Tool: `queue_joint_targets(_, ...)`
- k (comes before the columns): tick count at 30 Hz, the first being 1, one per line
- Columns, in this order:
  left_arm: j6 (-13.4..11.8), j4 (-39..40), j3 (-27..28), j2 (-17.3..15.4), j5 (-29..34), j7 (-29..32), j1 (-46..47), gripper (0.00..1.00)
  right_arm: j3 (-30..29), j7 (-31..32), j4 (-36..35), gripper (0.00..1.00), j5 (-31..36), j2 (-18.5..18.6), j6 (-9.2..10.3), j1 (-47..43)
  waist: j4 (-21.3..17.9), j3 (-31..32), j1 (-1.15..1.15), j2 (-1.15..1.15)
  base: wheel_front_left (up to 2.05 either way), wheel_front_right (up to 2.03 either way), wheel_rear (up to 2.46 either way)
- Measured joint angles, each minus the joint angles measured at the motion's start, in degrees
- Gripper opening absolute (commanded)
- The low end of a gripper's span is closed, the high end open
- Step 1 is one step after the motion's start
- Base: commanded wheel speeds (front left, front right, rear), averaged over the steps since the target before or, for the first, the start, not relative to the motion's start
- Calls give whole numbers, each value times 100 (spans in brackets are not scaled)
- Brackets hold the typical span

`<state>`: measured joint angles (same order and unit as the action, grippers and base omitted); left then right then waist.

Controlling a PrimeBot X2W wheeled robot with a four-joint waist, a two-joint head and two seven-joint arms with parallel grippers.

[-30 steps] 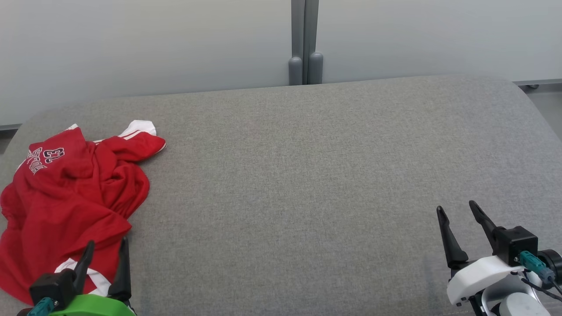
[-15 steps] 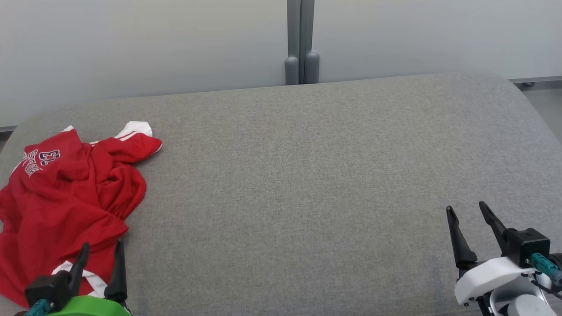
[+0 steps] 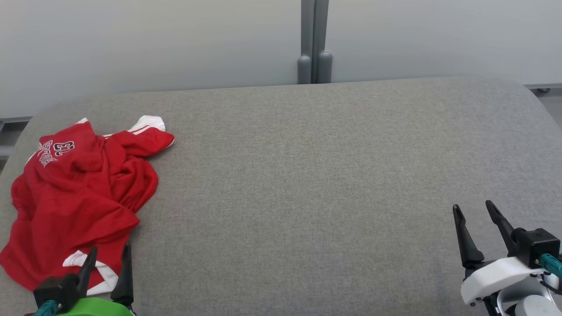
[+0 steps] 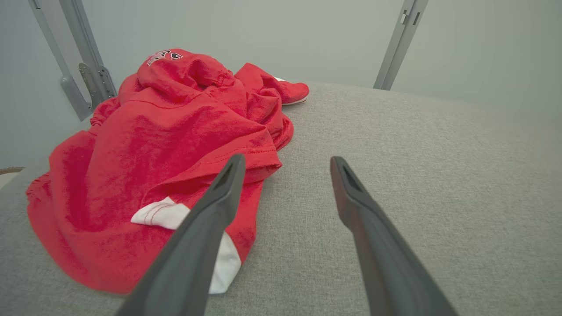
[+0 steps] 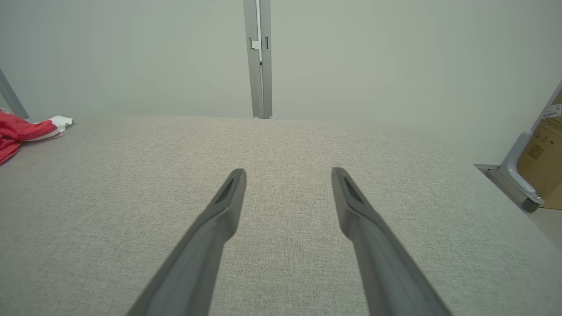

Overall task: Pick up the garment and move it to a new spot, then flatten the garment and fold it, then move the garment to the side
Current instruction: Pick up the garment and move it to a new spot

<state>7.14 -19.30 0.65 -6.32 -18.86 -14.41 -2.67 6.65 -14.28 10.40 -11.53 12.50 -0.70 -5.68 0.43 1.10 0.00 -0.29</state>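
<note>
The garment (image 3: 79, 193) is a crumpled red shirt with white trim and dark lettering, lying in a heap at the left end of the grey padded surface (image 3: 307, 175). In the left wrist view the garment (image 4: 153, 145) bulks ahead and to the left. My left gripper (image 3: 109, 256) hovers open over the heap's near edge, with one of its fingers (image 4: 219, 197) above red cloth and a white cuff. My right gripper (image 3: 474, 208) stands open and empty over bare fabric at the lower right; in its own view, the right gripper (image 5: 287, 173) points along the surface, and the garment (image 5: 22, 129) peeks in at far left.
A pale partition wall with a grey vertical post (image 3: 314, 41) runs behind the surface. The surface rounds off at its far corners. A cardboard box (image 5: 544, 162) and a grey frame foot stand off the right end.
The camera swung a little, shifting the whole picture left and then right. My left gripper sits slightly lower in the head view and the right one farther right, both still open; the garment lies as before.
</note>
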Motion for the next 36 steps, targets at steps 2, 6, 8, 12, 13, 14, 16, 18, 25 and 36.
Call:
queue_joint_targets(2,0,-29,13,0,0,0,0,100,1,0,0,100,8,-1,-58,-31,101,4,0,0,0,0,0)
queue_joint_targets(6,0,-27,235,1,-1,0,-12,100,152,0,18,100,114,-19,-233,-21,348,15,0,0,0,0,0)
queue_joint_targets(8,1,-15,390,-2,-3,0,-40,100,283,-1,66,100,156,-47,-302,46,484,24,0,0,0,0,0)
queue_joint_targets(12,0,66,669,-1,-3,0,-322,100,534,-5,204,100,212,-115,-444,252,767,52,0,0,0,0,0)
queue_joint_targets(13,-1,77,724,-2,-3,-1,-387,100,587,-5,245,100,230,-133,-478,299,839,61,0,0,0,0,0)
queue_joint_targets(14,-1,100,782,-2,-3,-1,-446,100,649,-5,282,100,253,-143,-487,340,914,71,0,0,0,0,0)
queue_joint_targets(16,-1,124,861,0,-3,-1,-495,100,721,-5,352,100,265,-166,-515,408,1061,93,0,0,0,0,0)
queue_joint_targets(18,-1,138,872,2,-2,-1,-504,100,744,-5,379,100,265,-178,-530,435,1208,119,0,0,0,0,0)
queue_joint_targets(25,0,99,605,5,136,0,-502,100,527,-5,374,100,259,-216,-527,396,1816,198,0,0,0,0,0)
queue_joint_targets(36,0,-136,481,-12,-196,1,-178,100,555,-7,78,100,416,-316,-526,327,2297,59,0,0,0,0,0)
